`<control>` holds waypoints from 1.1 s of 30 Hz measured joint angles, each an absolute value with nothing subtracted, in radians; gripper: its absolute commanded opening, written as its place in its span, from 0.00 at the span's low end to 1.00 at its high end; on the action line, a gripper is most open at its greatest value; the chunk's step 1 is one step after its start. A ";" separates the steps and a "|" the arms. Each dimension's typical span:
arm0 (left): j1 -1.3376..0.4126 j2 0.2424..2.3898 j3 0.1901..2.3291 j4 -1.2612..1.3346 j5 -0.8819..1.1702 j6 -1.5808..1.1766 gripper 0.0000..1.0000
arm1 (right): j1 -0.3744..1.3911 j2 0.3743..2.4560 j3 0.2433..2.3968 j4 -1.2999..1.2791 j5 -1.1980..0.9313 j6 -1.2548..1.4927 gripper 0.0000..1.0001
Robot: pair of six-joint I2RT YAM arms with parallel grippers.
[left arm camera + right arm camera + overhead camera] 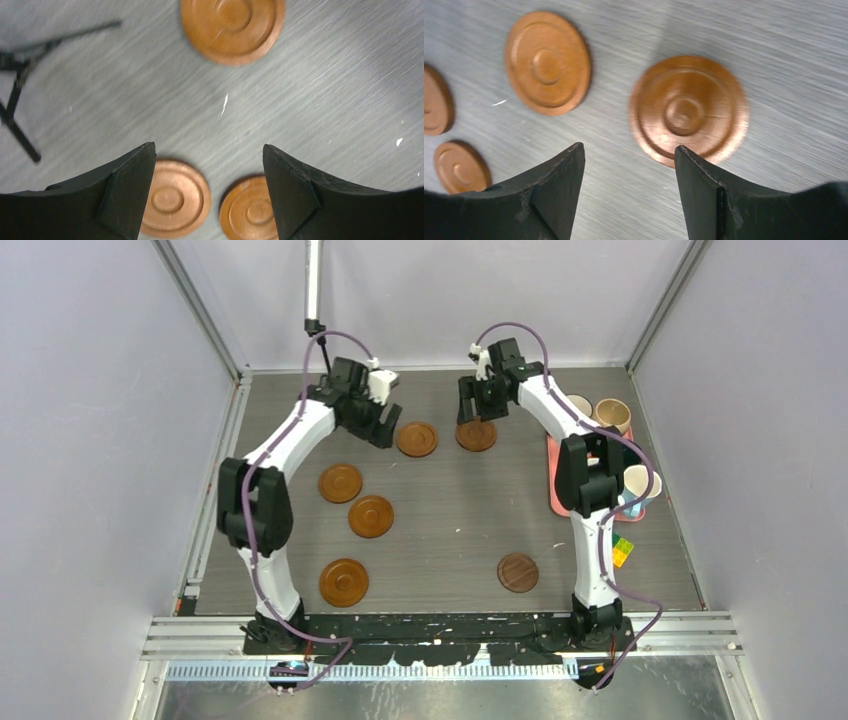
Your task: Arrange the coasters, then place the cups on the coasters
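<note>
Six round coasters lie flat on the grey table. Two reddish-brown ones sit at the back centre (417, 438) (476, 434), three down the left side (340, 483) (371, 516) (343, 581), and a darker one (518, 572) lies near the front. My left gripper (385, 430) (209, 150) hangs open and empty just left of the back-centre pair. My right gripper (476, 410) (629, 150) is open and empty too, with a coaster (689, 110) just past its right finger. The cups (612, 415) (640, 480) stand on the tray at the right, partly hidden by the right arm.
A pink tray (553, 480) by the right wall holds the cups. Small coloured toy bricks (622, 550) lie just in front of it. Grey walls close in the table on three sides. A thin black stand (20, 90) shows at the left of the left wrist view.
</note>
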State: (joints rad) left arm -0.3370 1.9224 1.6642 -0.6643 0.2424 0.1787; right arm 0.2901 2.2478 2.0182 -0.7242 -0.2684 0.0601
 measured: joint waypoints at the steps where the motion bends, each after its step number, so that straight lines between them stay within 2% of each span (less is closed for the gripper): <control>1: -0.314 1.889 1.623 -0.661 0.252 0.173 0.80 | 0.302 2.241 2.009 -0.717 -0.283 0.062 0.71; 8: -0.131 1.742 1.364 -0.664 0.273 0.152 0.82 | 0.446 2.239 1.953 -0.693 -0.356 0.086 0.71; 16: -0.002 1.673 1.217 -0.649 0.273 0.166 0.83 | 0.616 2.274 1.987 -0.673 -0.375 0.072 0.71; 23: -0.004 1.687 1.193 -0.599 0.290 0.227 0.81 | 0.694 2.320 1.980 -0.651 -0.403 0.042 0.74; 33: -0.004 1.816 1.244 -0.579 0.289 0.274 0.79 | 0.730 2.329 1.966 -0.634 -0.376 -0.006 0.74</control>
